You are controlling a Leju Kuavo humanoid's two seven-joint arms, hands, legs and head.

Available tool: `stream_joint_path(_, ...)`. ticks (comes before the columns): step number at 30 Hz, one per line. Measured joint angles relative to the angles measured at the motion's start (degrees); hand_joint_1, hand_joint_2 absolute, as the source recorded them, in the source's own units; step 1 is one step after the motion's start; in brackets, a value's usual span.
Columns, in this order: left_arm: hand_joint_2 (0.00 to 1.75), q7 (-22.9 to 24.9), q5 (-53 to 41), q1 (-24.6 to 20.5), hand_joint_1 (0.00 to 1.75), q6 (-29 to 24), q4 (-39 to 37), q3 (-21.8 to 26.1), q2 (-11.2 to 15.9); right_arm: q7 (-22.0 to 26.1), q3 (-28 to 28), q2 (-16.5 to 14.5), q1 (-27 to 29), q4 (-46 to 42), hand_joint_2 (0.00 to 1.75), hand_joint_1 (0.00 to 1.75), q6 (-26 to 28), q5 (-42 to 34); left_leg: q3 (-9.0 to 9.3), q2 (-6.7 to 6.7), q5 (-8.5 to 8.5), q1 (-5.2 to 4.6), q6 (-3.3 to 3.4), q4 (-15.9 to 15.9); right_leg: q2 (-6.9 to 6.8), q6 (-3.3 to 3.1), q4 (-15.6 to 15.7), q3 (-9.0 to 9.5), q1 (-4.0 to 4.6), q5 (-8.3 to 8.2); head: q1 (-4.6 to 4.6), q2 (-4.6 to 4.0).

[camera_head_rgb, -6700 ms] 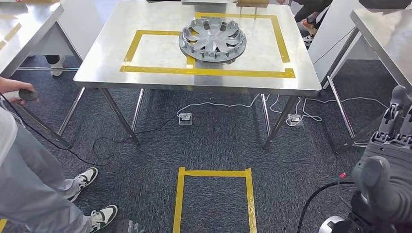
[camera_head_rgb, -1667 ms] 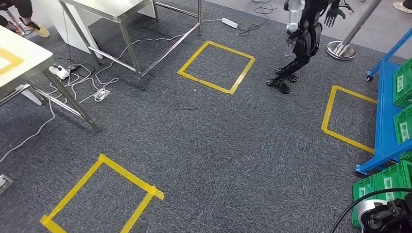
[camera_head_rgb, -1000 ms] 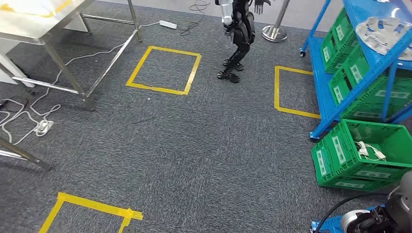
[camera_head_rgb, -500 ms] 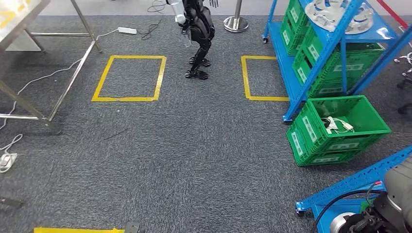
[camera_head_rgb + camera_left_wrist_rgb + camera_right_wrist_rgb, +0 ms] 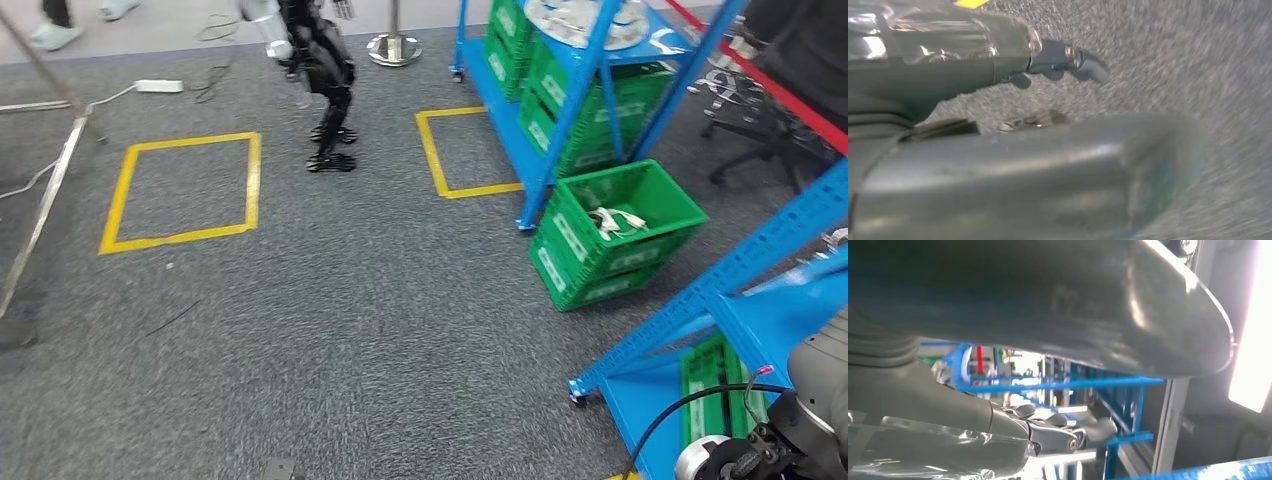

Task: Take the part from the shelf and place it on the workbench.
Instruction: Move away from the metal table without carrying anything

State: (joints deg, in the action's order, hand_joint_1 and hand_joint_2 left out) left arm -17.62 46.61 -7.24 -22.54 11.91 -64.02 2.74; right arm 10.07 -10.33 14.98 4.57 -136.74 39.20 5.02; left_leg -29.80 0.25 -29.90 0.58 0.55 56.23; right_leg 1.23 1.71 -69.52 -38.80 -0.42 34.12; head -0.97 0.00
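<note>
A humanoid robot faces a row of blue shelves (image 5: 560,120) across grey carpet, its errand barely begun: the part (image 5: 585,20), a silver wheel-cover-like disc, lies on the top level of the far blue shelf, well apart from either arm and untouched. The left robot hand (image 5: 998,165) hangs over the carpet, thumb and dark fingers (image 5: 1083,62) apart, with nothing between them. The right robot hand (image 5: 1013,405) points toward blue shelf framing, its fingers (image 5: 1093,427) loosely extended and holding nothing. A green crate (image 5: 615,235) with white cabling inside stands on the floor beside the far shelf's foot; more green crates (image 5: 575,110) fill that shelf's lower levels. Yellow tape squares (image 5: 180,190) mark the carpet, one of them just in front of the far shelf, and a second, black humanoid robot (image 5: 320,70) stands between two of them. By the look of it, everything remains: closing on the shelf, lifting the part and carrying it to the table.
</note>
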Motion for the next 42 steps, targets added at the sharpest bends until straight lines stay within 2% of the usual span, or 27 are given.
stream_joint_path(1, 0.00, 0.60, -0.43, 0.17, 0.00, 0.08, -0.02, -0.19, -0.04, -0.39, -0.37, 0.04, -0.15, 0.06, 0.00, 0.00, -0.01, -0.21, 0.13, 1.21, -0.23, -0.09, 0.02, 0.01, -0.68, 0.21, -3.12, -1.70, -0.09, 0.96, -0.08, 0.00)
stream_joint_path(2, 0.00, 1.02, -0.87, 0.29, 0.00, 0.16, -0.05, -0.41, -0.08, -0.65, -0.76, 0.08, -0.28, 0.15, 0.00, 0.00, -0.02, -0.49, 0.30, 2.30, -0.49, -0.13, -0.04, 0.01, -1.02, 0.35, -4.40, -2.45, -0.16, 0.78, -0.11, 0.00)
stream_joint_path(3, 0.00, 1.25, -1.27, 0.29, 0.00, 0.20, -0.07, -0.65, -0.13, -0.78, -1.17, 0.08, -0.50, 0.27, 0.00, 0.00, -0.03, -0.83, 0.53, 3.23, -0.75, -0.13, -0.17, 0.02, -1.28, 0.44, -3.27, -1.95, -0.22, -0.60, -0.16, 0.00)
stream_joint_path(6, 0.00, 1.60, -2.26, -0.25, 0.00, 0.23, -0.08, -1.33, -0.43, -0.50, -2.31, 0.05, -1.41, 0.67, 0.00, 0.00, -0.03, -2.79, 1.50, 5.18, -1.60, -0.24, -0.75, 0.02, -3.48, 0.08, 8.00, 3.91, -0.02, -6.05, -0.32, 0.00)
stream_joint_path(8, 0.00, 1.71, -2.45, -0.66, 0.00, 0.22, -0.05, -1.61, -0.56, 0.13, -2.87, 0.05, -1.74, 0.99, 0.00, 0.00, -0.03, -4.24, 1.85, 6.08, -2.01, -0.45, -1.30, -0.01, -4.75, -0.69, 11.72, 5.91, 0.43, -6.47, -0.25, 0.00)
stream_joint_path(10, 0.00, 1.56, -2.47, -0.97, 0.00, 0.23, -0.01, -1.86, -0.66, 0.85, -3.32, 0.05, -1.83, 1.32, 0.00, 0.00, -0.03, -5.26, 2.25, 6.61, -2.34, -0.49, -1.90, -0.11, -4.04, -1.49, 11.96, 5.96, 0.58, -6.29, -0.13, 0.00)
stream_joint_path(12, 0.00, 1.14, -2.66, -1.35, 0.00, 0.32, 0.15, -2.03, -0.78, 1.68, -3.64, 0.03, -1.87, 1.52, 0.00, 0.00, -0.03, -5.67, 1.87, 3.63, -3.65, -0.23, -2.39, 1.35, -3.13, -2.19, 12.30, 6.21, 0.40, -6.32, 0.09, 0.00)
stream_joint_path(14, 0.00, 0.87, -3.09, -1.56, 0.00, 0.50, 0.32, -2.24, -0.85, 2.44, -4.02, -0.01, -1.96, 1.64, 0.00, 0.00, -0.03, -5.54, -1.34, -0.15, -6.66, -0.06, -2.56, 7.50, -2.28, -2.78, 12.50, 6.46, 0.26, -6.29, 0.47, 0.00)
stream_joint_path(16, 0.00, 0.84, -3.38, -1.41, 0.00, 0.64, 0.37, -2.58, -0.86, 2.80, -4.53, -0.03, -1.91, 1.79, 0.00, 0.00, -0.03, -5.26, -6.19, -0.71, -9.05, -0.10, -2.54, 15.36, -0.99, -3.11, 12.46, 6.57, 0.39, -6.12, 0.74, 0.00)
stream_joint_path(17, 0.00, 0.85, -3.43, -1.31, 0.00, 0.67, 0.37, -2.74, -0.85, 2.89, -4.77, -0.04, -1.85, 1.88, 0.00, 0.00, -0.03, -5.13, -7.86, -0.65, -8.78, -0.11, -2.48, 17.28, -0.18, -3.18, 12.43, 6.69, 0.47, -6.01, 0.80, 0.00)
stream_joint_path(18, 0.00, 0.85, -3.46, -1.26, 0.00, 0.68, 0.37, -2.85, -0.85, 2.95, -4.98, -0.04, -1.81, 1.96, 0.00, 0.00, -0.03, -5.03, -8.43, -0.69, -7.22, -0.11, -2.35, 16.91, 0.68, -3.20, 12.39, 6.91, 0.53, -5.86, 0.82, 0.00)
stream_joint_path(19, 0.00, 0.84, -3.49, -1.26, 0.00, 0.68, 0.37, -2.93, -0.86, 3.01, -5.14, -0.05, -1.78, 2.03, 0.00, 0.00, -0.03, -4.98, -7.93, -1.11, -4.64, -0.11, -2.16, 14.42, 1.53, -3.17, 12.32, 7.21, 0.54, -5.66, 0.84, 0.00)
stream_joint_path(21, 0.00, 0.84, -3.51, -1.28, 0.00, 0.69, 0.36, -2.99, -0.86, 3.12, -5.35, -0.05, -1.78, 2.12, 0.00, 0.00, -0.03, -4.94, -5.41, -4.11, 0.19, 0.03, -1.64, 7.23, 3.10, -2.86, 12.09, 7.69, 0.46, -5.13, 0.89, 0.00)
stream_joint_path(23, 0.00, 0.84, -3.55, -1.31, 0.00, 0.71, 0.34, -3.06, -0.83, 3.21, -5.58, -0.07, -1.77, 2.23, 0.00, 0.00, -0.03, -4.89, -3.47, -6.26, 1.26, 0.06, -1.26, 2.93, 4.60, -2.24, 11.84, 7.53, 0.19, -4.84, 1.03, 0.00)
stream_joint_path(25, 0.00, 0.84, -3.67, -1.35, 0.00, 0.77, 0.34, -3.17, -0.78, 3.24, -5.80, -0.10, -1.73, 2.29, 0.00, 0.00, -0.03, -4.68, -2.76, -5.23, 0.70, -0.04, -1.01, 1.97, 6.13, -1.52, 11.93, 7.15, -0.09, -4.97, 1.16, 0.00)
stream_joint_path(26, 0.00, 0.84, -3.76, -1.40, 0.00, 0.80, 0.35, -3.22, -0.77, 3.24, -5.88, -0.11, -1.68, 2.29, 0.00, 0.00, -0.03, -4.56, -2.58, -4.44, 0.75, 0.02, -0.82, 1.69, 6.22, -1.23, 11.86, 7.03, -0.11, -4.85, 1.14, 0.00)
stream_joint_path(28, 0.00, 0.84, -4.05, -1.52, 0.00, 0.86, 0.38, -3.31, -0.87, 3.24, -6.02, -0.19, -1.74, 2.32, 0.00, 0.00, -0.03, -4.57, -1.97, -2.59, 0.82, 0.18, -0.33, 0.90, 3.75, -0.70, 9.17, 5.74, 0.11, -3.10, 0.65, 0.00)
stream_joint_path(30, 0.00, 1.00, -4.27, -1.52, 0.00, 0.90, 0.38, -3.37, -0.92, 3.26, -6.15, -0.29, -1.77, 2.44, 0.00, 0.00, -0.03, -4.96, -1.51, -0.53, 0.57, 0.12, 0.07, 0.58, 0.28, -0.20, 2.03, 2.18, 0.10, 0.39, 0.03, 0.00)
stream_joint_path(31, 0.00, 1.14, -4.34, -1.48, 0.00, 0.91, 0.38, -3.39, -0.89, 3.27, -6.22, -0.33, -1.74, 2.52, 0.00, 0.00, -0.02, -5.24, -1.39, 0.49, 0.38, 0.07, 0.13, 0.58, -0.48, 0.02, -1.70, 0.19, -0.01, 1.74, -0.14, 0.00)
stream_joint_path(32, 0.00, 1.34, -4.38, -1.46, 0.00, 0.91, 0.37, -3.40, -0.83, 3.27, -6.30, -0.37, -1.68, 2.63, 0.00, 0.00, -0.03, -5.46, -1.23, 1.46, 0.17, 0.04, 0.13, 0.59, -0.83, 0.19, -4.04, -1.14, -0.13, 2.13, -0.24, 0.00)
stream_joint_path(33, 0.00, 1.52, -4.41, -1.49, 0.00, 0.91, 0.37, -3.41, -0.78, 3.27, -6.37, -0.38, -1.65, 2.73, 0.00, 0.00, -0.03, -5.64, -1.03, 2.33, -0.05, 0.03, 0.03, 0.60, -1.07, 0.29, -4.20, -1.39, -0.23, 1.33, -0.32, 0.00)
stream_joint_path(35, 0.00, 1.79, -4.52, -1.67, 0.00, 0.90, 0.38, -3.42, -0.77, 3.17, -6.48, -0.41, -1.65, 2.89, 0.00, 0.00, -0.03, -5.97, -0.38, 3.79, -0.55, 0.02, -0.27, 0.60, -2.22, 0.28, 1.88, 1.44, -0.32, -2.97, -0.43, 0.00)
stream_joint_path(37, 0.00, 1.86, -4.66, -1.88, 0.00, 0.91, 0.39, -3.43, -0.83, 2.97, -6.53, -0.42, -1.72, 3.03, 0.00, 0.00, -0.03, -6.35, 0.13, 4.86, -1.06, -0.24, -0.78, 0.65, -4.86, -0.11, 9.21, 5.00, 0.08, -5.86, -0.50, 0.00)
stream_joint_path(39, 0.00, 1.86, -4.77, -1.98, 0.00, 0.95, 0.39, -3.45, -0.89, 2.74, -6.57, -0.42, -1.71, 3.21, 0.00, 0.00, -0.03, -6.73, 0.33, 5.94, -1.40, -0.56, -1.27, 0.66, -6.01, -0.78, 11.64, 5.95, 0.55, -5.94, -0.36, 0.00)
stream_joint_path(40, 0.00, 1.86, -4.82, -2.01, 0.00, 0.99, 0.40, -3.47, -0.93, 2.61, -6.58, -0.42, -1.70, 3.30, 0.00, 0.00, -0.03, -6.87, 0.50, 6.59, -1.53, -0.59, -1.50, 0.59, -5.37, -1.18, 11.78, 5.84, 0.58, -5.95, -0.27, 0.00)
stream_joint_path(41, 0.00, 1.86, -4.86, -2.06, 0.00, 1.04, 0.40, -3.50, -0.99, 2.52, -6.59, -0.41, -1.64, 3.37, 0.00, 0.00, -0.03, -6.94, 0.70, 6.35, -1.82, -0.52, -1.81, 0.61, -4.75, -1.53, 11.90, 5.88, 0.50, -6.02, -0.18, 0.00)
stream_joint_path(42, 0.00, 1.85, -4.92, -2.14, 0.00, 1.11, 0.42, -3.55, -1.07, 2.45, -6.59, -0.41, -1.71, 3.42, 0.00, 0.00, -0.03, -6.98, 0.66, 4.79, -2.45, -0.37, -2.09, 1.15, -4.12, -1.90, 12.05, 5.99, 0.37, -6.08, -0.06, 0.00)
